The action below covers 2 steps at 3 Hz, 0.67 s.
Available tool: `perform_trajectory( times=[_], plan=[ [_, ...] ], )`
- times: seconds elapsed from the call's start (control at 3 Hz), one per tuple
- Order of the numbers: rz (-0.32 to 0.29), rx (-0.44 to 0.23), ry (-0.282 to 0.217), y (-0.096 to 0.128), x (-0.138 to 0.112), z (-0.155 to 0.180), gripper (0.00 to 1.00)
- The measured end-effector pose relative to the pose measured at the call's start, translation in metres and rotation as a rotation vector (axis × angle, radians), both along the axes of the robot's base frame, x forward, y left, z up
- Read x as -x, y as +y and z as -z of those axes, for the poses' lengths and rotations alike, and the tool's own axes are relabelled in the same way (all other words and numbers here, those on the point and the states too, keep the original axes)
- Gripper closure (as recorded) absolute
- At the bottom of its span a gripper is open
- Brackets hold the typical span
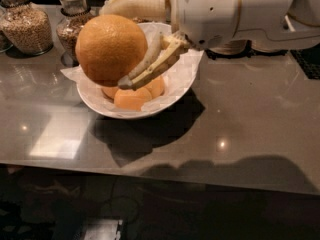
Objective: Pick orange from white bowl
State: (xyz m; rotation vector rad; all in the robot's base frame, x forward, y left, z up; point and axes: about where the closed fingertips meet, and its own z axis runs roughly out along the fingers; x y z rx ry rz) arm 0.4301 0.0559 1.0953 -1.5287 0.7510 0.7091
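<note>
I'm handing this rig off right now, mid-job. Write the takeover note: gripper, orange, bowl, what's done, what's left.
Gripper: shut on the orange, held in the air at the left side of the white bowl as the camera sees it.
In the bowl: other oranges on the paper lining.
Done: orange grasped and out of the bowl.
Left: probably only to hold the grip and carry it clear. Mind the grain jars behind on the left.

No readable lettering, label, brand or number anywhere, neither on the jars (27, 26) behind the white bowl (112, 112) nor on the arm (225, 9). Just above that bowl, gripper (116, 45) clamped around the orange (107, 51).
</note>
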Motion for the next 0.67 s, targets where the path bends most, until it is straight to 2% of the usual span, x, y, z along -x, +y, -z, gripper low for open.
perform_trajectory(
  times=[0.33,0.67],
  plan=[
    [-0.051,-0.04,0.045,0.0144,0.0017,0.0163,1.0],
    [-0.051,-0.04,0.045,0.0144,0.0017,0.0163,1.0]
  ],
)
